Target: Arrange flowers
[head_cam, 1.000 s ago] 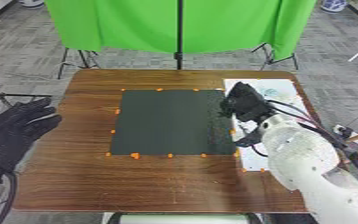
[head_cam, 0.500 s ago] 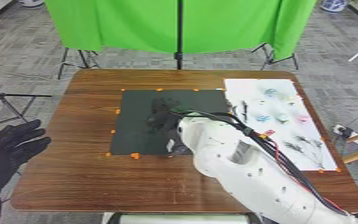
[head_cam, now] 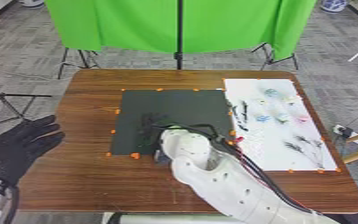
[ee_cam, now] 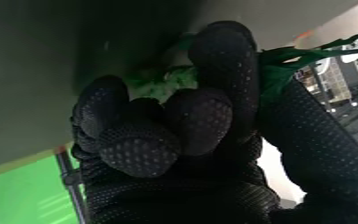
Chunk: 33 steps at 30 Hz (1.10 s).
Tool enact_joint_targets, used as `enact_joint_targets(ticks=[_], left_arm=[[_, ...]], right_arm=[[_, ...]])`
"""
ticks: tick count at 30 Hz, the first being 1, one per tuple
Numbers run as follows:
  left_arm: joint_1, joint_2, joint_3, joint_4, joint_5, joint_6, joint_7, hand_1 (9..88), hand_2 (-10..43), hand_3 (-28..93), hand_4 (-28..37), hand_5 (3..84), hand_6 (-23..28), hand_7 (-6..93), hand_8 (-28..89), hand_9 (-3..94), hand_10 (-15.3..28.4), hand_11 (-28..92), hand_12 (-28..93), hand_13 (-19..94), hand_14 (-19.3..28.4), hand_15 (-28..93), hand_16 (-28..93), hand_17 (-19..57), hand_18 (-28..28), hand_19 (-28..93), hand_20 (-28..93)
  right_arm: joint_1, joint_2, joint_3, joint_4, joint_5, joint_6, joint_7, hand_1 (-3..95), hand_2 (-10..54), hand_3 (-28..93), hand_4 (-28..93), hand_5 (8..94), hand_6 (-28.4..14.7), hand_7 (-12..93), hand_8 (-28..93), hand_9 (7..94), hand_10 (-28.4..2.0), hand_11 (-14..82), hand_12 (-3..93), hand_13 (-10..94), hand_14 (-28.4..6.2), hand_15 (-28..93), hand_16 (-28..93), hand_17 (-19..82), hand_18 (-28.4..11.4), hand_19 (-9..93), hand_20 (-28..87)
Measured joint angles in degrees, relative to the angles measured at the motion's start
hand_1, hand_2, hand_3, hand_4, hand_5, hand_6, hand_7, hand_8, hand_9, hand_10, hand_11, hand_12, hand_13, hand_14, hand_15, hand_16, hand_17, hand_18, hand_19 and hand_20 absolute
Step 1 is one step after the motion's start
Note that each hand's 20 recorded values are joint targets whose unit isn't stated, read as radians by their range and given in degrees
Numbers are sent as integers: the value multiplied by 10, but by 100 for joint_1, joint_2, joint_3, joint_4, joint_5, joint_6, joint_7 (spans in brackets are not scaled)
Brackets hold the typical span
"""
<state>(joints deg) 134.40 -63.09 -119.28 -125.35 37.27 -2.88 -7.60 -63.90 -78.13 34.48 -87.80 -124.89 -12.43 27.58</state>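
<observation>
The right hand [head_cam: 152, 125] pinches green leaves [ee_cam: 276, 69] over the black mat [head_cam: 186, 104]; the left hand [head_cam: 20, 148] is loose by the table's [head_cam: 78, 185] left edge; flowers [head_cam: 282, 118] lie near its right edge.

Wood table [head_cam: 78, 175] with a soft sheen, green cloth [head_cam: 122, 25] at twelve o'clock.
Toward eleven, the mat [head_cam: 189, 102] is smooth, dark and matt; at two, the sheet [head_cam: 269, 155] looks like white paper. The right hand [head_cam: 153, 125] wears black fabric with rough raised dots; its greenery [ee_cam: 286, 54] looks thin and silky.
</observation>
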Motion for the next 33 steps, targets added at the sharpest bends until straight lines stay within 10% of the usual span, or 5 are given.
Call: enact_joint_targets(ticks=[11, 24, 27, 33], left_arm=[[-116, 121, 132, 39, -6, -41, -67, 261, 43, 729, -283, 409, 69, 238, -113, 345, 154, 328, 148, 276, 183, 497, -67, -63, 238, 612, -16], [-207, 195, 263, 106, -12, -45, -90, 261, 44, 728, -283, 409, 70, 238, -113, 346, 154, 328, 147, 276, 184, 497, -67, -62, 238, 611, -15], [-240, 197, 274, 119, -11, -49, -116, 261, 45, 728, -283, 409, 70, 238, -113, 346, 154, 329, 148, 276, 183, 498, -67, -62, 238, 611, -14], [-302, 219, 314, 144, -12, -63, -144, 260, 44, 729, -283, 409, 69, 238, -114, 346, 154, 330, 147, 276, 184, 498, -67, -62, 237, 611, -14]], right_arm=[[-212, -77, -77, -62, -274, 67, -947, 312, 55, 917, -168, 883, -48, 576, -218, 872, -89, 602, 297, 824, -64, 771, 263, 387, -173, 932, 255], [-205, -206, -155, 106, -557, 295, -303, 311, 53, 916, -171, 885, -43, 573, -213, 874, -89, 599, 295, 829, -58, 769, 259, 388, -174, 932, 257], [-187, -206, -155, 125, -560, 310, -288, 353, -16, 898, -189, 818, -53, 595, 66, 928, -86, 507, 316, 878, -59, 679, 300, 419, -186, 889, 273], [-194, -212, -150, 122, -552, 292, -286, 343, -45, 874, -244, 803, -18, 649, -68, 935, -83, 488, 324, 881, -59, 667, 312, 422, -188, 889, 265]])
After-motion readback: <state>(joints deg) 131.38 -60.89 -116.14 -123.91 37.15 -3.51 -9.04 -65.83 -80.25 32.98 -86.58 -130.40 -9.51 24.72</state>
